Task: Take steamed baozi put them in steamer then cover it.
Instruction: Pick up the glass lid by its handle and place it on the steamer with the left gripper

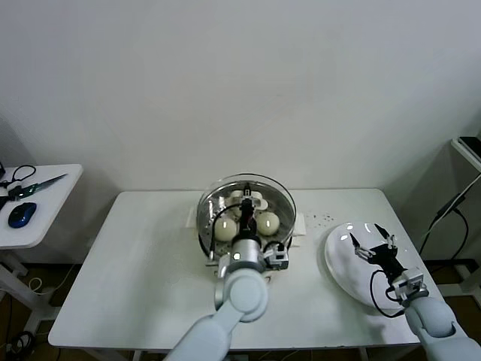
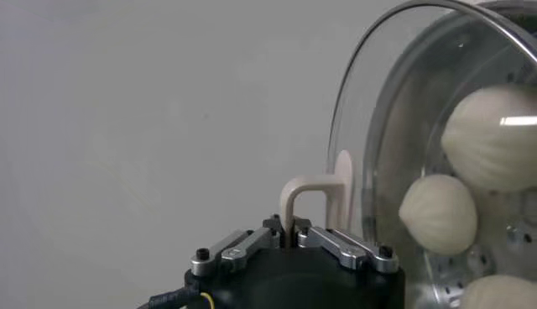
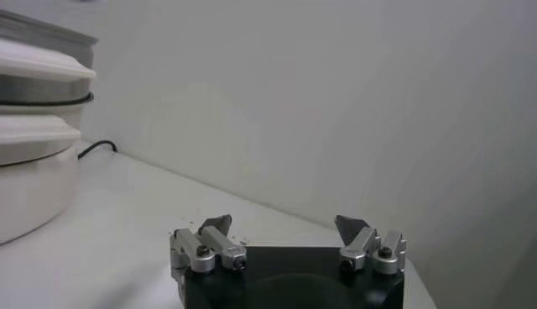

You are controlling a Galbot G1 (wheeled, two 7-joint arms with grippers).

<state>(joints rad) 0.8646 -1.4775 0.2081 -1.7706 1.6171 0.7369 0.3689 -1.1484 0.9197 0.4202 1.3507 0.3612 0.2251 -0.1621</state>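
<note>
The steamer, a shiny steel pot on a white base, stands at the table's middle. The clear glass cover lies over its mouth. My left gripper is above it, shut on the cover's cream handle. Through the glass, three cream-white baozi show in the left wrist view and two in the head view. I cannot tell whether the cover rests fully on the rim. My right gripper hangs open and empty over a white plate. In the right wrist view the steamer is far from the open right gripper.
The white plate lies at the table's right, near the front edge. Dark crumbs dot the table right of the steamer. A small side table at the left holds scissors and a blue mouse.
</note>
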